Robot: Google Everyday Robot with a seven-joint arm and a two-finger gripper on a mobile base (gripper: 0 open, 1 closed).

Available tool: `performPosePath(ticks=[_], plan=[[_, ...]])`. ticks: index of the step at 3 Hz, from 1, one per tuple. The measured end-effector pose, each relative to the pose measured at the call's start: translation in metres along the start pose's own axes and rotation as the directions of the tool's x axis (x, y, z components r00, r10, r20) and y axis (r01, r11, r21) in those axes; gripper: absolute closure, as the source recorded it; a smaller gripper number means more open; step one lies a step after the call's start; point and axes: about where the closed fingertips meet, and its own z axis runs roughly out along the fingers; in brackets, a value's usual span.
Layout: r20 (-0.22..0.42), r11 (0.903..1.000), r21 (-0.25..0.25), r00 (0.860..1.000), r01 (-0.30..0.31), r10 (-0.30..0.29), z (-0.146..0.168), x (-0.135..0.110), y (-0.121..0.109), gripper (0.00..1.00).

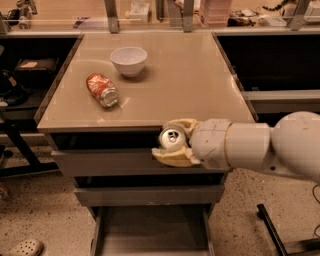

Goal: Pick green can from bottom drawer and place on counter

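My gripper (172,141) is shut on the green can (172,137), whose silver top with pull tab faces the camera. It holds the can in front of the counter's front edge, at about the height of the top drawer, right of centre. The beige fingers (172,158) wrap the can above and below. The counter (190,85) is a glossy beige top over the grey drawer unit. The bottom drawer (150,235) is pulled open at the bottom of the view and its grey tray shows nothing inside.
A crushed orange-red can (102,90) lies on its side on the counter's left part. A white bowl (128,60) stands behind it. A cluttered shelf (150,10) runs along the back. A shoe (22,247) lies on the floor at lower left.
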Motion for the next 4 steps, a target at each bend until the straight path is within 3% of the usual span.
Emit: performPosePath(ticks=[2,3,4], plan=[[0.019,0.996,0.089,1.0,-0.014,0.012,-0.045,-0.041,-0.077,1.0],[0.019,0.9959,0.088,1.0,-0.022,0.02,-0.053,-0.056,-0.109,1.0],[0.026,0.9977,0.031,0.998,-0.06,0.059,-0.04,-0.061,-0.135,1.0]])
